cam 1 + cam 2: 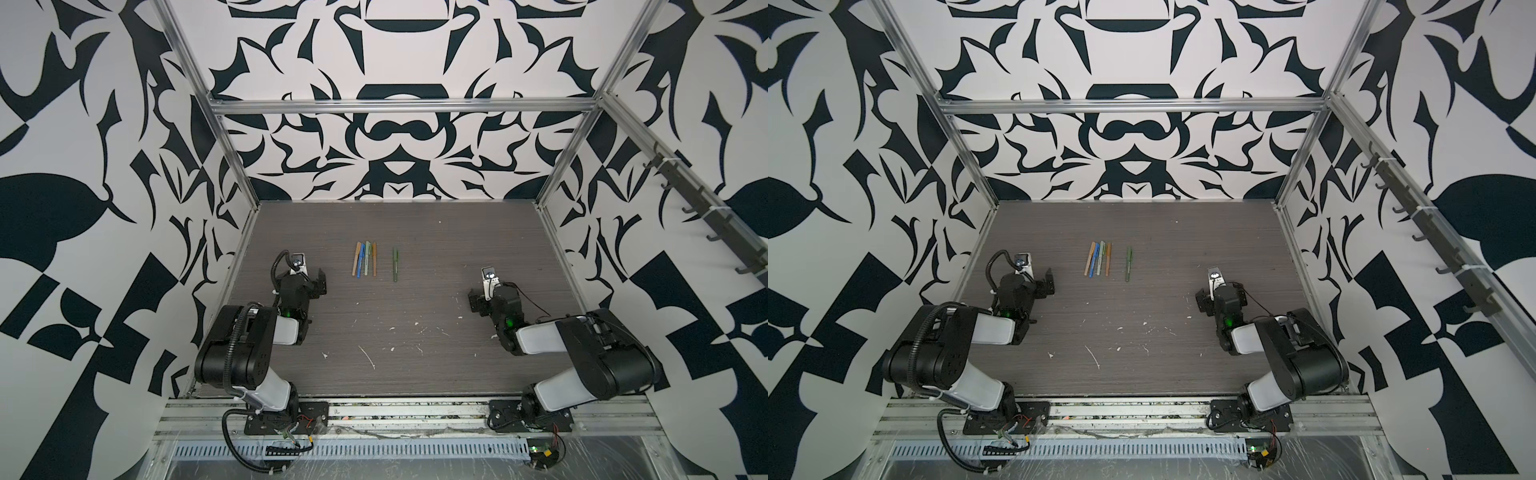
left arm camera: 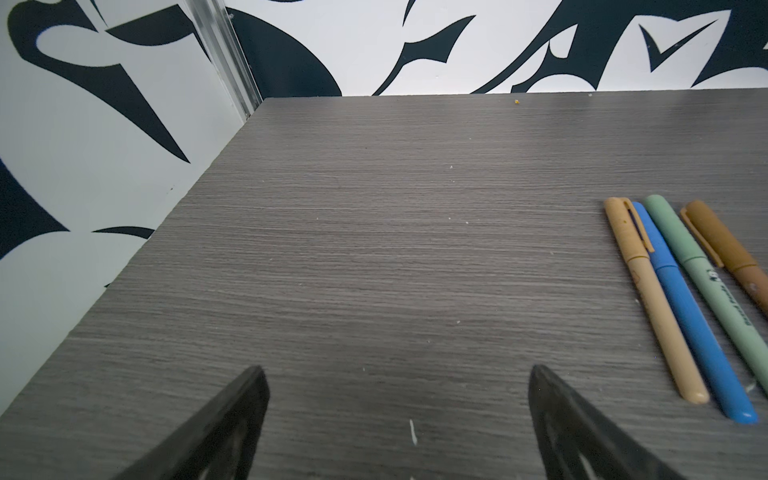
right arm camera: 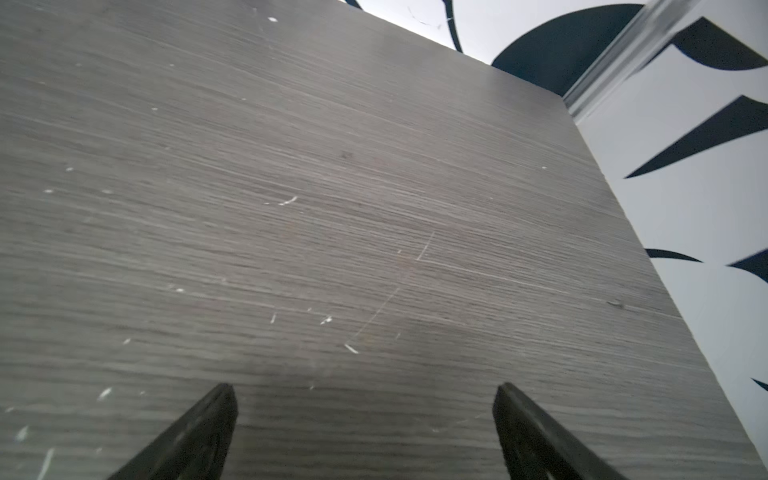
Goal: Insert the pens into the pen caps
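Observation:
Four pens lie side by side on the grey table: tan (image 2: 652, 299), blue (image 2: 685, 316), light green (image 2: 715, 291) and ochre-brown (image 2: 731, 253). Each carries a cap of its own colour on its far end, such as the tan cap (image 2: 623, 228), so the tips are hidden. The dark green pen (image 1: 395, 264) lies alone to their right, also visible as the dark green pen (image 1: 1128, 264). My left gripper (image 1: 316, 277) (image 2: 399, 374) is open and empty, left of the row. My right gripper (image 1: 476, 299) (image 3: 363, 390) is open and empty, far right of the pens.
Patterned walls and aluminium posts (image 1: 245, 183) close in the table on three sides. White flecks and scratches (image 1: 368, 357) mark the near half of the table (image 1: 436, 232). The arm bases sit on the front rail (image 1: 399, 411).

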